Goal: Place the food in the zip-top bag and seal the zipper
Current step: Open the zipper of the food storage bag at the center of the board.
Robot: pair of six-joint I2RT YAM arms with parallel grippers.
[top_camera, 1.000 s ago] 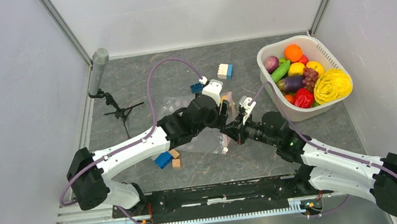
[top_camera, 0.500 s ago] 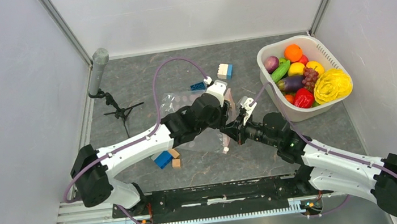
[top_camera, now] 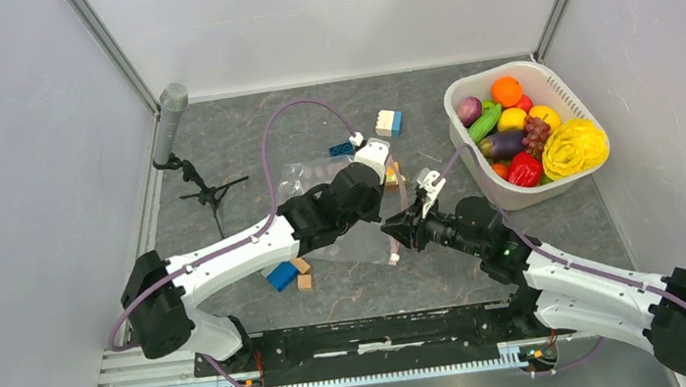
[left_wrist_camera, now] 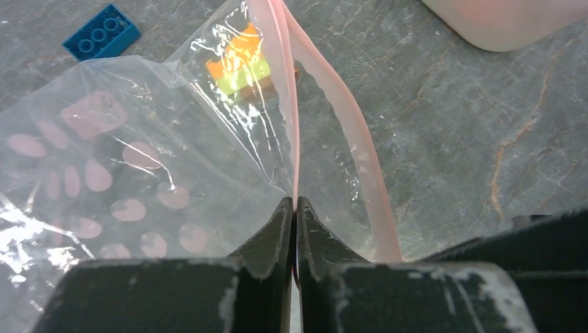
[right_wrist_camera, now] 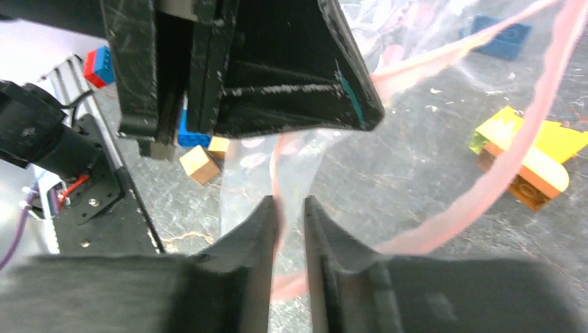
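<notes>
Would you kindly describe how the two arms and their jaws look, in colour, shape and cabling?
Both the left arm and right arm have white shell links joined by bulky black joints, with a purple cable running along each. The left gripper and right gripper carry black wedge-shaped jaws; the left's show pale scuffs at the edges.

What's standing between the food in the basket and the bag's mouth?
Both grippers crowd the mouth. The left gripper pinches one lip of the zipper; the right gripper, slightly open, sits at that pink edge of the zip-top bag, toward the white basket. An orange-and-yellow block lies by the mouth too.
</notes>
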